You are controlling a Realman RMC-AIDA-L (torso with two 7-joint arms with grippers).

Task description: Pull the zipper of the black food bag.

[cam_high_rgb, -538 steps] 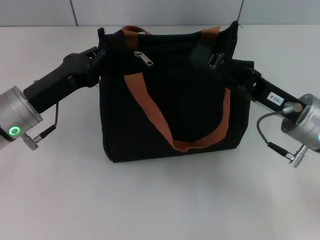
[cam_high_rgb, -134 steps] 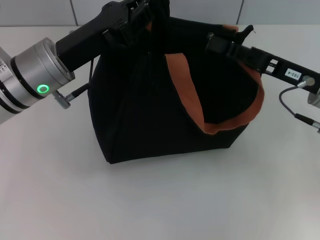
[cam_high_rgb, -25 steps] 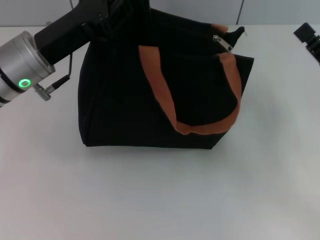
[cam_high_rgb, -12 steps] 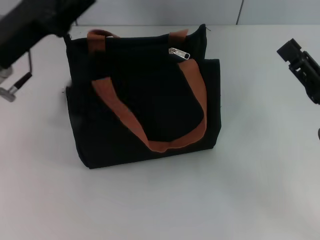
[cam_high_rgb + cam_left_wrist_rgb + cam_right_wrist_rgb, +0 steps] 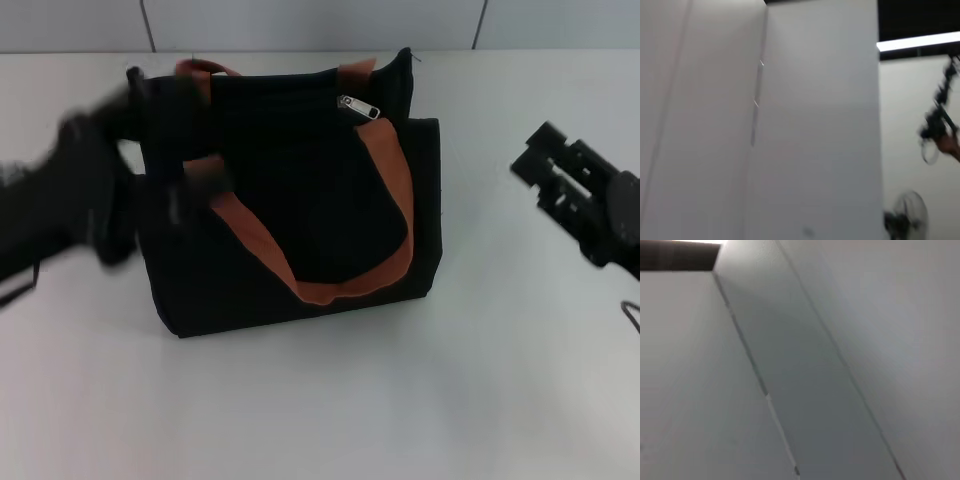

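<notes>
A: Bag (image 5: 290, 200) upright mid-table, zipper (image 5: 358, 106) at its top right end. Right gripper (image 5: 548, 170) well clear, grip unclear.

B: Left gripper (image 5: 130, 120) blurred against bag's left side, grip unreadable. Could snag and tip it.

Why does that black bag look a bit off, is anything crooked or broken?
Nothing looks damaged. The black food bag stands upright on the table, its zipper pull near the top edge, one orange handle drooping down its front.
</notes>
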